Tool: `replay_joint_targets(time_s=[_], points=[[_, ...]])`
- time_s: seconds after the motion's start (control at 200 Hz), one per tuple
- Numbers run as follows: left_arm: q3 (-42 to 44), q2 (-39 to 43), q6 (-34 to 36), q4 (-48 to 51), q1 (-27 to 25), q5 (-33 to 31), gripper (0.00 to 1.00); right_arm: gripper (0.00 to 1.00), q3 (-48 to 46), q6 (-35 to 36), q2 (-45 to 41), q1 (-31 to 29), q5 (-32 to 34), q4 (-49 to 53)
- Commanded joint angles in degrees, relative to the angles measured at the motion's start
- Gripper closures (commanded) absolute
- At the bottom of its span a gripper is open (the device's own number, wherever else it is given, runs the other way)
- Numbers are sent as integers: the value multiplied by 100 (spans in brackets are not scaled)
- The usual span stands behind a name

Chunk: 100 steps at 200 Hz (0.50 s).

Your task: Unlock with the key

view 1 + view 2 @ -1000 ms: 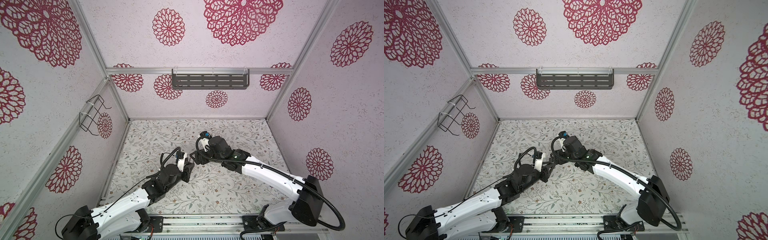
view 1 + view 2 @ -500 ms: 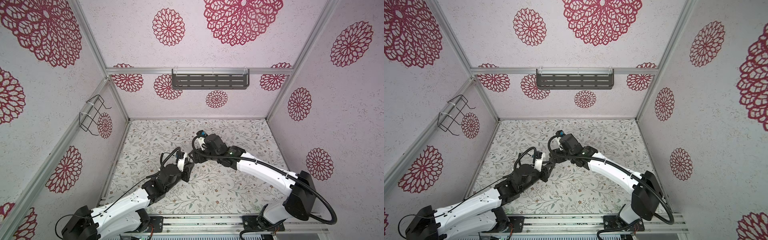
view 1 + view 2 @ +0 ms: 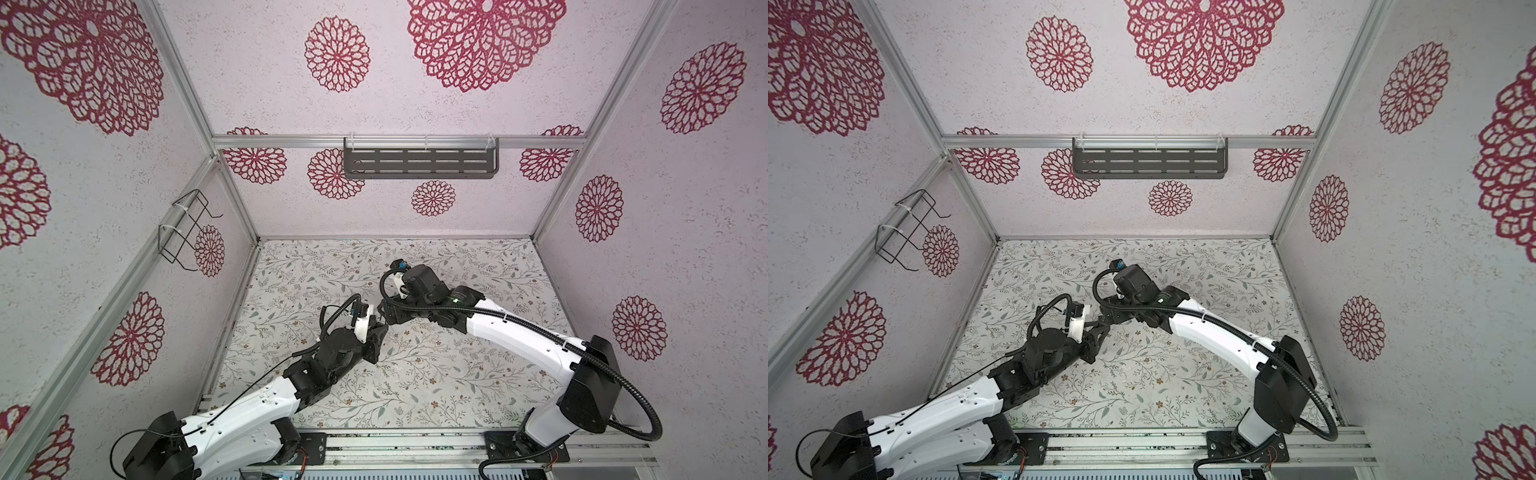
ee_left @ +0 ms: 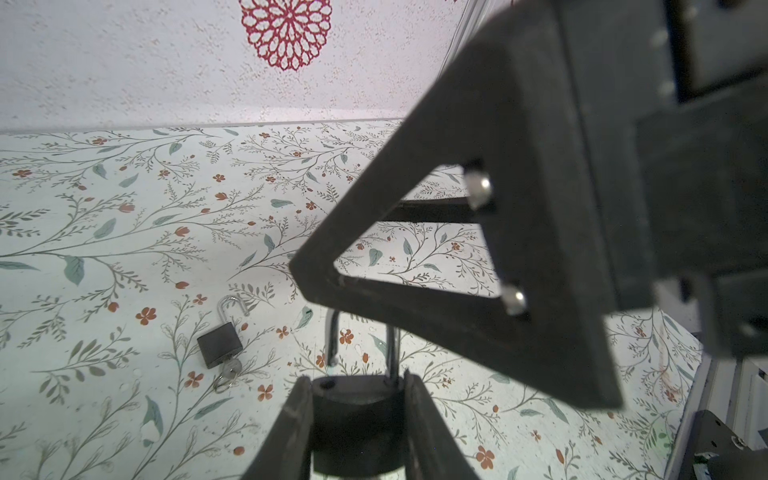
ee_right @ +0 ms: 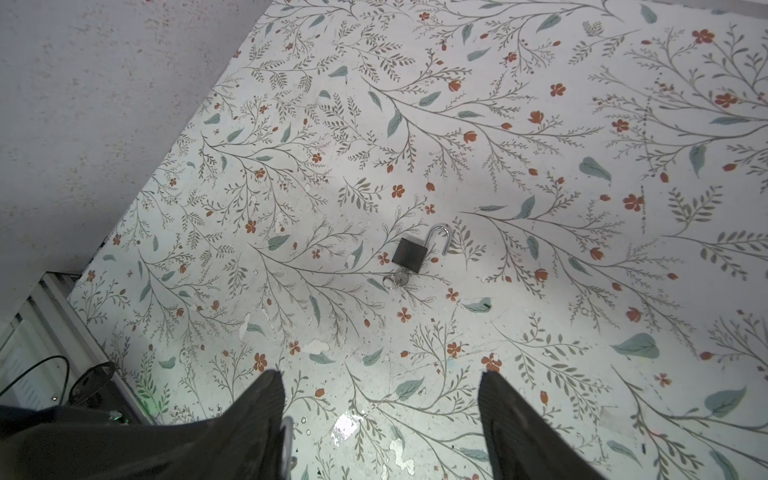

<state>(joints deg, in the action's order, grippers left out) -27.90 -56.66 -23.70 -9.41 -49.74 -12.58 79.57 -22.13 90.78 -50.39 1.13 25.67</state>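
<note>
My left gripper [image 4: 357,378] is shut on a black padlock [image 4: 357,419], held above the table. Its silver shackle [image 4: 392,349] stands raised, with one leg out of its hole. My right gripper [image 5: 380,376] is open and holds nothing. One of its fingers [image 4: 519,124] hangs right over the held lock and hides the top of the shackle. A smaller black padlock [image 5: 409,253] lies on the table with its shackle swung open. A silver key [image 5: 397,279] on a ring sticks in its base. In both top views the grippers [image 3: 376,332] [image 3: 384,313] meet at mid-table.
The floral table top [image 3: 436,374] is walled on three sides. A dark slotted shelf [image 3: 419,164] hangs on the back wall and a wire basket [image 3: 185,232] on the left wall. The arm bases sit on a rail [image 3: 415,449] at the front edge.
My right arm has shifted a little to the left and toward the back, above the left gripper. The left arm and its padlock have not moved.
</note>
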Motion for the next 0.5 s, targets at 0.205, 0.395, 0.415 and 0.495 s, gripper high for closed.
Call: replay_joint_targets(time_s=[0.205,0.395,0.415,0.495], points=[[171,268,138,-261,-54,-51,100,23,370,514,98,83,123,475],[203,314,163,-296,-51,-34,100,23,375,674,62,148,-86,509],[204,306,172,-298,-54,-26,100,23,384,682,55,145,-85,513],[198,296,192,-323,-54,-8,100,23,423,751,75,163,13,596]])
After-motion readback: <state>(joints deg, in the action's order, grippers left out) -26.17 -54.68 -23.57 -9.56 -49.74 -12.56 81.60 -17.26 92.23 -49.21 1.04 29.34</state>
